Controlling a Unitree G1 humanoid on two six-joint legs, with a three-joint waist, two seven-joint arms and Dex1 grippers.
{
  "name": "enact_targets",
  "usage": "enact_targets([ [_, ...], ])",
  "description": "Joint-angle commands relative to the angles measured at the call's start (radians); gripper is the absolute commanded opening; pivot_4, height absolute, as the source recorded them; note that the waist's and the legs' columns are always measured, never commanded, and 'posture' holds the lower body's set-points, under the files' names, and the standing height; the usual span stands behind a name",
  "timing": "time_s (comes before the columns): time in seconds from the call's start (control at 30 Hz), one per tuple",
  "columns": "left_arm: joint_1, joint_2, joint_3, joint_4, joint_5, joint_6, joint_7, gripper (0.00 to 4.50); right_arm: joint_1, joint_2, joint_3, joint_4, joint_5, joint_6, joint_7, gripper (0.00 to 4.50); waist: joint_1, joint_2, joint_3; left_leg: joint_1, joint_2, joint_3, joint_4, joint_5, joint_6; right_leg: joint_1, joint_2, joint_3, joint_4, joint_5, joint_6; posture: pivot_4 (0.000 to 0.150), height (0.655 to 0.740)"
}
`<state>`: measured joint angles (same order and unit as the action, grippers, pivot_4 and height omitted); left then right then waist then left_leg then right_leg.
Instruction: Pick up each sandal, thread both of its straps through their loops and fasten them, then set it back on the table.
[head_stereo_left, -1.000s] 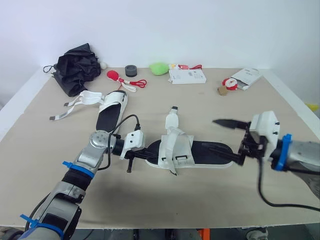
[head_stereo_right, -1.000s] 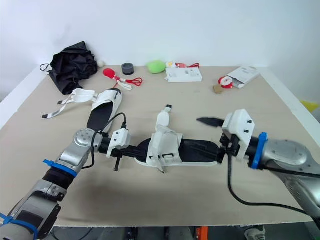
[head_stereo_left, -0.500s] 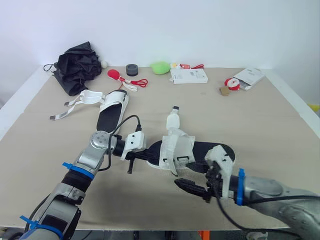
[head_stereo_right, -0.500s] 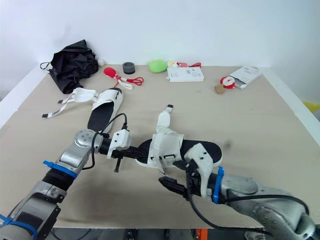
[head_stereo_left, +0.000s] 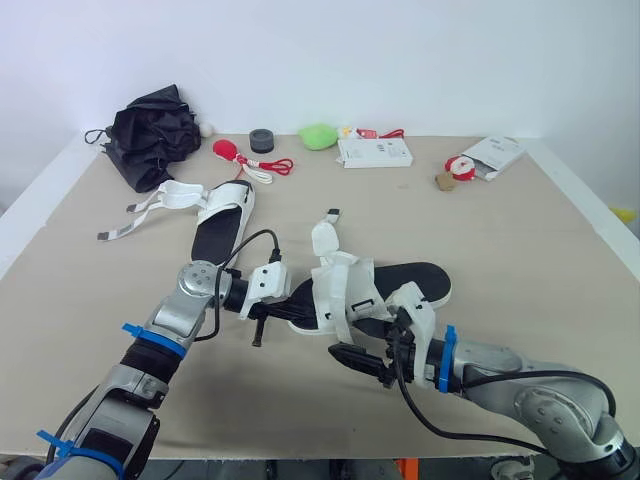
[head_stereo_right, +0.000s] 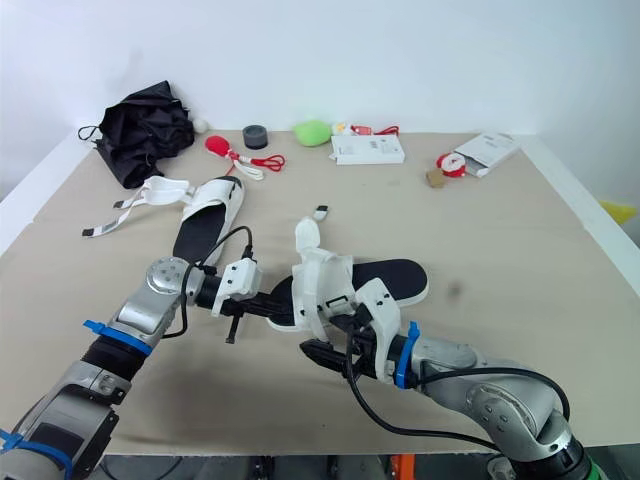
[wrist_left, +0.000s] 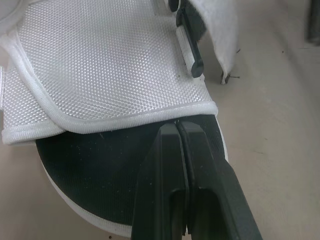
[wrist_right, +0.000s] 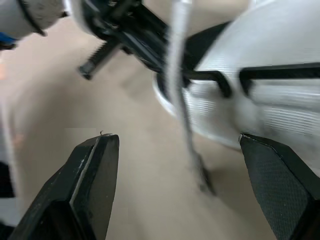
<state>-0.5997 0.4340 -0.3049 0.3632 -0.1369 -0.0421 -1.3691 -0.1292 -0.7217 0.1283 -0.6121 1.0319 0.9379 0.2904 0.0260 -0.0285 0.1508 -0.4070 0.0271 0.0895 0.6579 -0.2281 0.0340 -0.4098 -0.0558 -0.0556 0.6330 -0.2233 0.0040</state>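
Observation:
The near sandal (head_stereo_left: 415, 278), black sole with white straps, lies in the middle of the table. Its long strap (head_stereo_left: 322, 235) stands up. My left gripper (head_stereo_left: 292, 308) is shut on the toe end; in the left wrist view its fingers (wrist_left: 170, 150) meet on the black sole just under the white strap's edge (wrist_left: 100, 60). My right gripper (head_stereo_left: 352, 340) is open at the sandal's near side, with the looped white strap (wrist_right: 280, 100) just ahead of its spread fingers (wrist_right: 95, 175). The second sandal (head_stereo_left: 225, 215) lies at the left with its straps (head_stereo_left: 150, 208) loose.
Along the back stand a black umbrella (head_stereo_left: 150, 130), a red item with cord (head_stereo_left: 240, 155), a black roll (head_stereo_left: 262, 140), a green lump (head_stereo_left: 318, 135), a white box (head_stereo_left: 375, 152), a red-and-white roll (head_stereo_left: 462, 165) and a packet (head_stereo_left: 497, 152).
My right arm swung from the sandal's heel end round to its near side, under the straps. The sandal's heel swung farther away and its straps shifted left. The left gripper kept its hold.

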Motion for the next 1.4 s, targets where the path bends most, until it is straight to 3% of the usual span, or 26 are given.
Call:
enact_targets([
  [0.03, 0.03, 0.01, -0.05, 0.035, 0.05, 0.022, -0.004, 0.0, -0.036, 0.024, -0.029, -0.01, 0.027, 0.024, 0.014, 4.13, 0.0, 0.0, 0.0, 0.0, 0.0, 0.0, 0.0, 0.0, 0.0, 0.0, 0.0, 0.0, 0.0, 0.0, 0.0, 0.15, 0.74],
  [0.2, 0.037, 0.015, -0.049, 0.026, 0.049, 0.025, -0.003, 0.0, -0.05, 0.036, -0.003, 0.013, -0.045, 0.04, 0.044, 4.13, 0.0, 0.0, 0.0, 0.0, 0.0, 0.0, 0.0, 0.0, 0.0, 0.0, 0.0, 0.0, 0.0, 0.0, 0.0, 0.15, 0.74],
  [0.23, 0.037, 0.015, -0.049, 0.026, 0.049, 0.025, -0.002, 0.0, -0.051, 0.04, -0.001, 0.018, -0.06, 0.04, 0.048, 3.9, -0.001, 0.0, 0.0, 0.0, 0.0, 0.0, 0.0, 0.0, 0.0, 0.0, 0.0, -0.001, 0.0, 0.0, 0.0, 0.15, 0.74],
  [0.3, 0.038, 0.015, -0.05, 0.025, 0.049, 0.026, 0.001, 0.0, -0.049, 0.044, 0.0, 0.025, -0.081, 0.04, 0.06, 3.34, -0.002, 0.0, 0.0, 0.001, 0.001, 0.0, 0.0, 0.0, 0.0, 0.0, 0.0, -0.001, 0.0, 0.0, 0.0, 0.15, 0.74],
  [0.43, 0.04, 0.016, -0.048, 0.02, 0.048, 0.028, 0.006, 0.0, -0.042, 0.056, -0.004, 0.04, -0.105, 0.042, 0.093, 1.22, -0.004, 0.0, 0.0, 0.0, 0.001, 0.0, 0.0, 0.0, 0.0, -0.001, 0.0, -0.001, 0.0, 0.0, 0.0, 0.15, 0.74],
  [0.53, 0.041, 0.016, -0.048, 0.018, 0.046, 0.03, 0.009, 0.0, -0.037, 0.057, -0.006, 0.035, -0.111, 0.047, 0.121, 0.06, -0.004, 0.0, 0.0, -0.001, 0.0, 0.0, 0.0, -0.001, 0.0, -0.001, 0.0, -0.001, -0.001, -0.001, -0.001, 0.15, 0.74],
  [0.67, 0.043, 0.017, -0.046, 0.013, 0.044, 0.035, 0.01, 0.0, -0.037, 0.067, -0.052, 0.032, -0.048, 0.087, 0.139, 0.06, -0.004, 0.0, 0.0, -0.001, 0.0, 0.0, 0.0, -0.001, 0.0, 0.0, 0.0, -0.001, -0.001, -0.001, -0.001, 0.15, 0.74],
  [0.87, 0.046, 0.018, -0.046, 0.006, 0.042, 0.043, 0.009, 0.0, -0.122, 0.017, -0.223, 0.102, 0.284, 0.205, 0.188, 0.06, -0.005, 0.0, 0.0, -0.001, 0.0, 0.0, 0.0, -0.001, 0.0, 0.0, 0.0, -0.001, -0.001, 0.0, 0.0, 0.15, 0.74],
  [1.03, 0.051, 0.02, -0.046, 0.002, 0.043, 0.043, 0.008, 0.0, -0.27, -0.078, -0.271, 0.209, 0.474, 0.285, 0.21, 0.06, -0.005, 0.001, 0.0, -0.001, 0.0, 0.0, -0.001, -0.001, 0.0, 0.0, -0.001, -0.001, -0.001, -0.001, -0.001, 0.15, 0.74],
  [1.2, 0.057, 0.02, -0.046, -0.008, 0.042, 0.046, 0.011, 0.0, -0.44, -0.13, -0.177, 0.324, 0.387, 0.36, 0.291, 0.06, -0.005, 0.001, 0.0, -0.001, 0.0, 0.0, -0.002, -0.002, 0.001, 0.0, -0.001, -0.001, -0.002, -0.001, -0.002, 0.15, 0.74],
  [1.4, 0.077, 0.023, -0.045, -0.031, 0.041, 0.053, 0.019, 0.0, -0.635, -0.07, -0.067, 0.562, 0.221, 0.395, 0.383, 0.06, -0.009, 0.001, 0.0, -0.002, 0.0, 0.001, -0.002, -0.003, 0.002, -0.001, -0.002, -0.001, -0.002, -0.001, -0.002, 0.15, 0.74],
])
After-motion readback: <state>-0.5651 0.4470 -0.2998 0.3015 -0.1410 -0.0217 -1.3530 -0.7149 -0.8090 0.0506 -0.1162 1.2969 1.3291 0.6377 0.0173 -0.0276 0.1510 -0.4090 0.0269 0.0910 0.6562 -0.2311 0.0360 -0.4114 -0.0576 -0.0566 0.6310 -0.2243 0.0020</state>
